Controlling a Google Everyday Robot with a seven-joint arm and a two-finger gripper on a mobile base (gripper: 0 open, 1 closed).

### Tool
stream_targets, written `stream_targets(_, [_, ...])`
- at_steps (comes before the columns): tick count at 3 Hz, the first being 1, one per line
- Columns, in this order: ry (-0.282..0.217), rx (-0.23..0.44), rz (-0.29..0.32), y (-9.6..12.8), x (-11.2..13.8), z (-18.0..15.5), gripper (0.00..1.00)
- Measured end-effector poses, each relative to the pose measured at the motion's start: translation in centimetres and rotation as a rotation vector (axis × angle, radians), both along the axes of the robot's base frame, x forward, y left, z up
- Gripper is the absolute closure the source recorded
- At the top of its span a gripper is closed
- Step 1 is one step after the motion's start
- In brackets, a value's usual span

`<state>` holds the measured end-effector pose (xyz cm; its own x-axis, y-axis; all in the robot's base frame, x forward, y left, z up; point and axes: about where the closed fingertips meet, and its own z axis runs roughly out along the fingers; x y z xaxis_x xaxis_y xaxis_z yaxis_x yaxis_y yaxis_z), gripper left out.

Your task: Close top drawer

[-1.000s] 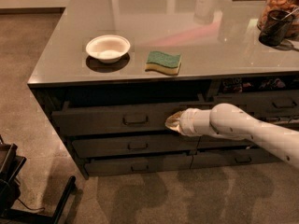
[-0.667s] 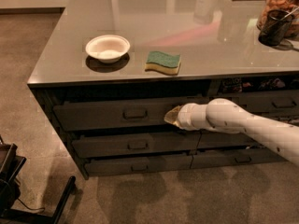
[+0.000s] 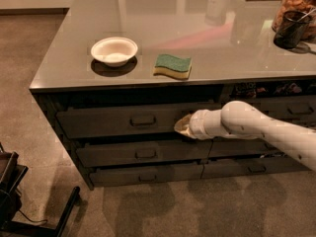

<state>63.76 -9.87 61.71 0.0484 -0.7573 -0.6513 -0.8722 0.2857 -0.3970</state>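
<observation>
Since a second ago the gripper (image 3: 181, 125) has stayed roughly in place beside the loop handle (image 3: 143, 120). It sits at the front of the top drawer (image 3: 98, 123), which stands slightly out, and the gripper is closed. Being off-centre beside the handle, it should push straight inward and steadily, lest the drawer skew.

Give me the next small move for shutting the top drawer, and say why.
Probably push straight in toward the cabinet. The gripper is at the front of the top drawer, just right of its handle, and that front seems to stand out from the cabinet, with a dark gap under the countertop.
</observation>
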Motion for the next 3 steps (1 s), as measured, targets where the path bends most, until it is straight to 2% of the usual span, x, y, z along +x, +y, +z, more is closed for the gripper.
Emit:
stream_targets(1, [0.145,0.024,0.031,-0.4,-4.7,2.1,1.00])
stream_targets(2, [0.248,0.058,0.077,-0.9,-9.5,5.9,1.00])
stream_targets(3, [0.306,0.053,0.133,-0.4,-11.5,5.5,0.81])
